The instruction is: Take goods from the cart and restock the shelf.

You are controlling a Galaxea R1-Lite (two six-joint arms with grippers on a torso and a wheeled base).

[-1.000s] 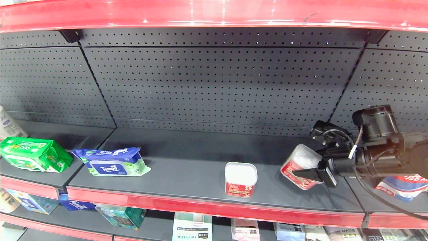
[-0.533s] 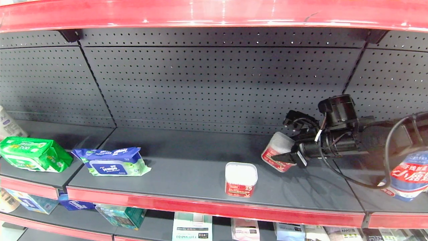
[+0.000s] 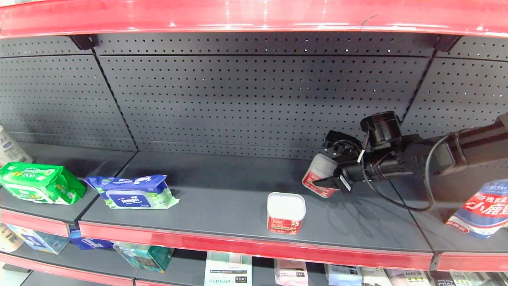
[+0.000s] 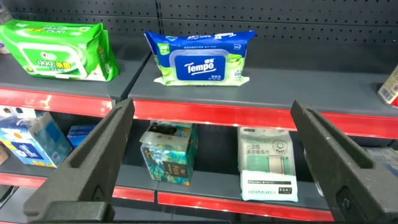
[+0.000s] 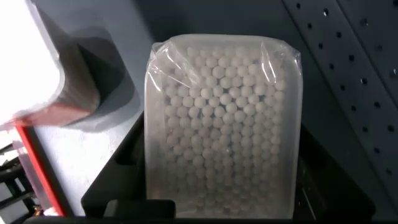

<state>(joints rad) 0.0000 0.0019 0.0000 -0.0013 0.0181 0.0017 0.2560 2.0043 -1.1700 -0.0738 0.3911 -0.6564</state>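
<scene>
1. Cotton-swab box is tilted in the right gripper, right of centre in the head view and low in front of the pegboard back panel. The jaws are clamped on its sides. The right wrist view looks straight onto the white swab tips through the clear wrapping.
2. A second ago this box was somewhat further right, nearer the shelf's front. The arm has since carried it left and deeper over the shelf board, so it now sits higher in the frame.
3. It now hangs behind and to the right of a second swab box, which stands upright near the red front lip. The two are near each other but apart. That standing box has not shifted.
4. The held box's lower corner seems to sit just above the board, though from this angle I cannot tell whether it touches.
5. The carry looks nearly finished and the put-down is the step in hand. The box probably needs righting and lowering beside its twin before the jaws let go.
6. The left gripper hangs lower down, facing the shelf's front, with its jaws wide apart and holding nothing. The blue wipes pack and the green wipes pack lie unmoved at the left of the shelf.
</scene>
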